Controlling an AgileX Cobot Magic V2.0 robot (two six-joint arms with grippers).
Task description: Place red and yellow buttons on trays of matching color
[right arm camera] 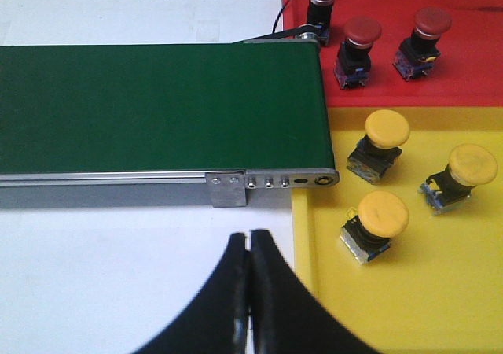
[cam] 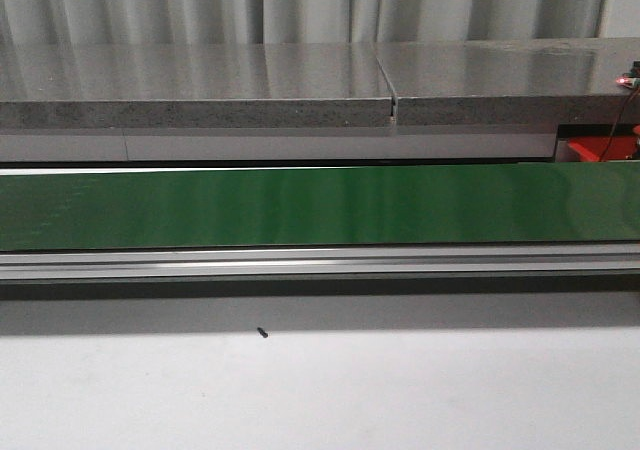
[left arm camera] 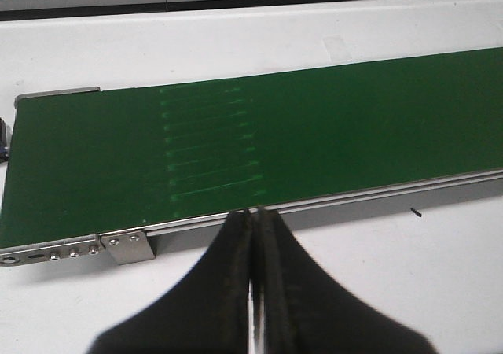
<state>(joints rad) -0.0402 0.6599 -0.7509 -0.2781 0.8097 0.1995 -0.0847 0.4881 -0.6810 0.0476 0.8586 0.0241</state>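
Both arms hover idle over the white tabletop (cam: 320,390); the left gripper (left arm camera: 253,220) and right gripper (right arm camera: 250,244) each have their fingers pressed together, holding nothing. Beyond both lies the bare green conveyor belt (cam: 300,208). Beside the right fingers, three yellow buttons (right arm camera: 376,224) rest on the yellow tray (right arm camera: 409,307); farther off, three red buttons (right arm camera: 355,49) sit on the red tray (right arm camera: 471,63). Likely risk: a button arriving on the belt meets fingers not parted, and is knocked aside or runs off the belt's end unsorted.
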